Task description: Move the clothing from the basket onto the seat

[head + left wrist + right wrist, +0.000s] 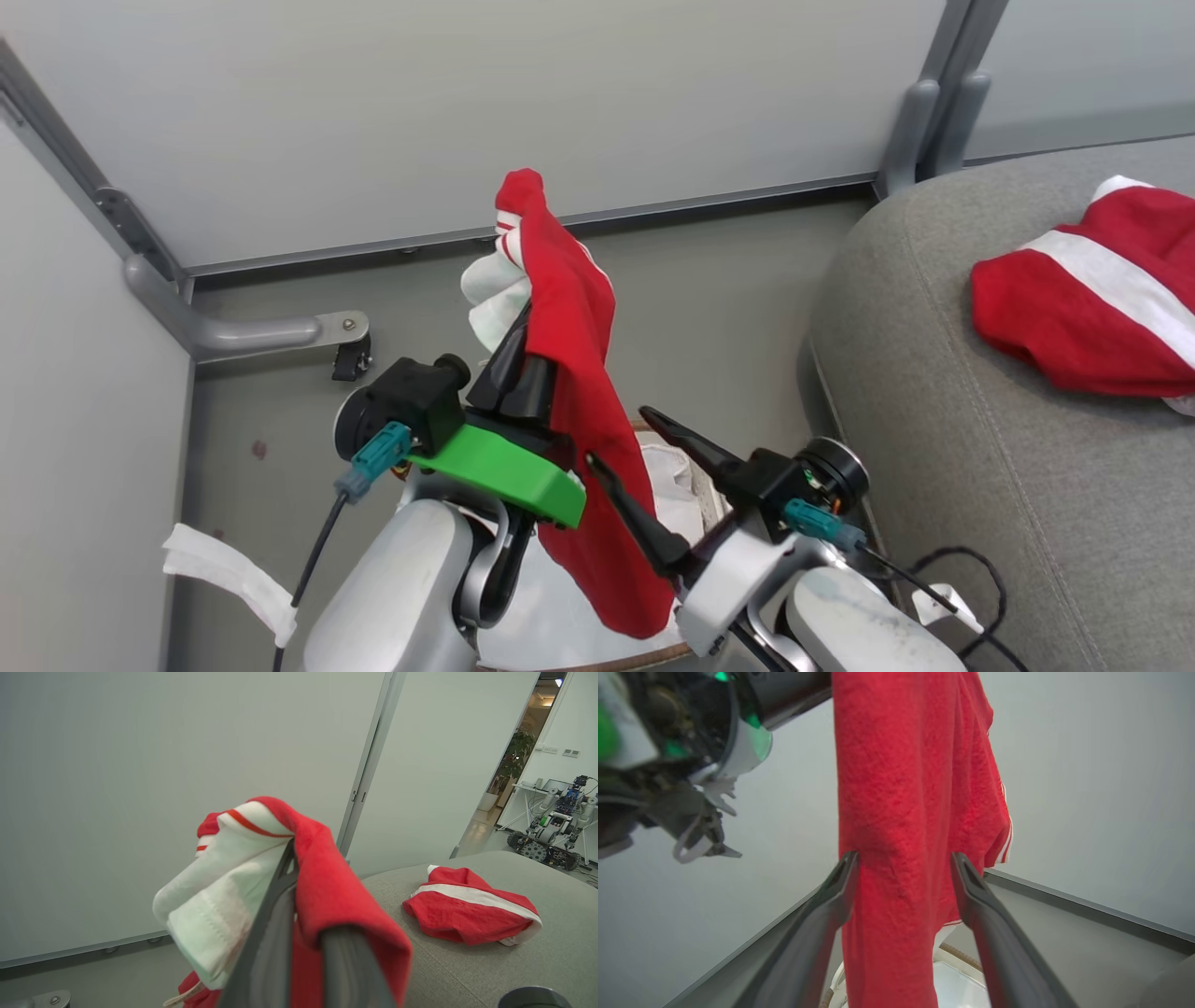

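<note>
My left gripper [521, 341] is shut on a red garment with white stripes [579, 373] and holds it up, so that it hangs in a long drape. In the left wrist view the clothing [327, 891] folds over my fingers [275, 914]. My right gripper [616, 434] is open, its fingers [831, 905] on either side of the hanging cloth [901, 812]. Below the arms sits the basket [714, 499], mostly hidden; its woven rim [966, 956] shows. A second red garment [1083, 308] lies on the grey seat [934, 373] to my right.
Pale partition walls close off the corner ahead and to the left, with a metal foot and caster [350, 359] on the grey floor. A white strip [224, 569] lies at lower left. A black cable [962, 579] runs beside the seat. Another robot [556, 830] stands far off.
</note>
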Robot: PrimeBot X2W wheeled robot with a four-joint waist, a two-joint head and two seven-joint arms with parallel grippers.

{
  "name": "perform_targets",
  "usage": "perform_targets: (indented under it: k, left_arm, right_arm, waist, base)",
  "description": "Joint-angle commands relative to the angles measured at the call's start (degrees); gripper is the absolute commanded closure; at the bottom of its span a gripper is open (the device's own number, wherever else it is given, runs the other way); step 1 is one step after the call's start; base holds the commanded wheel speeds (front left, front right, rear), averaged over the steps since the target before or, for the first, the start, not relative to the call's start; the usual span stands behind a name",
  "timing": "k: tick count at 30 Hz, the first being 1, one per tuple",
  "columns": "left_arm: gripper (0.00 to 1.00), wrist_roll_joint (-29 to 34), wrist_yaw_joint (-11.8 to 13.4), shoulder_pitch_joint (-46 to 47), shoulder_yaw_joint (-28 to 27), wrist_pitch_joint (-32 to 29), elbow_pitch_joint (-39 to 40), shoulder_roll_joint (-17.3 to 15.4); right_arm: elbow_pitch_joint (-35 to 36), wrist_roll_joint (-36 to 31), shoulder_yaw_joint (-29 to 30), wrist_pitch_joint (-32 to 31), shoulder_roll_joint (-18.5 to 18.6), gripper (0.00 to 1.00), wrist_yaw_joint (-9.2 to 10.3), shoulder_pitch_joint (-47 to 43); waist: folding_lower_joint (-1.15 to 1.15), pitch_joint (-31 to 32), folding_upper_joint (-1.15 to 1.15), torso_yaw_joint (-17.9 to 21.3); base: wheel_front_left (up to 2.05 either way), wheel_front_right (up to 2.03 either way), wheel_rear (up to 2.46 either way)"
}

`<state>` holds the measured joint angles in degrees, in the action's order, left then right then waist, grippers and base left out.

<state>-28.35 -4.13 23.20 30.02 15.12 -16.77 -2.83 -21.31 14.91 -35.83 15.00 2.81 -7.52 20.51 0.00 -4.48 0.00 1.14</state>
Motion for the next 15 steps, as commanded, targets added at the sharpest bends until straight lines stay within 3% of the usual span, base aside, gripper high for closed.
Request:
perform_targets:
  k: [1,14,15]
  left_arm:
    - [1.0,-0.4,0.21,0.94,0.32,0.05,0.06,-0.18]
    - [1.0,-2.05,1.38,2.65,3.41,0.05,0.81,-0.15]
    - [1.0,-2.06,1.42,2.68,3.51,0.04,0.82,-0.15]
  right_arm:
    - [-0.01,0.5,-0.6,0.27,0.25,0.0,0.06,1.01]
    - [-7.24,3.09,-3.8,0.27,0.25,0.0,0.06,4.64]
    - [-8.07,3.25,-3.83,0.27,0.25,0.19,0.06,4.55]
  waist:
    - [0.0,0.14,0.0,-0.73]
    - [0.0,-1.09,0.0,-3.69]
    - [0.0,-1.17,0.0,-3.76]
  base:
    - [0.0,0.0,0.0]
    - [0.0,0.0,0.0]
    - [0.0,0.0,0.0]
